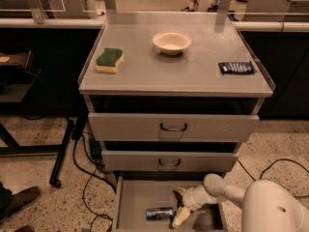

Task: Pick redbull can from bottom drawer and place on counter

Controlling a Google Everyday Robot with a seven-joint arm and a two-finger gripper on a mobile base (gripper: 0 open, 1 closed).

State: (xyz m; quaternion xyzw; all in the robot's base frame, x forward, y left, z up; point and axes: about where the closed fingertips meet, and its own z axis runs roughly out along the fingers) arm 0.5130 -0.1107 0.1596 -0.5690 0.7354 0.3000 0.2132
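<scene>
- One redbull can (159,213) lies on its side (blue and silver, with a shiny end) on the bottom of the pulled-out bottom drawer (130,202).
- Claw (175,207) sits low in that drawer, just right of the can, with its fingers spread apart and gripping nothing.
- Grey worktop (193,76) carries a green sponge (109,60), a pale bowl (172,42) and a dark blue packet (235,67).
- Speckled floor (285,144) has black cables (82,178) trailing over it at the left.

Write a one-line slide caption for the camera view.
Open gripper in the bottom drawer, beside the redbull can lying on its side; sponge, bowl and packet on the counter.
</scene>
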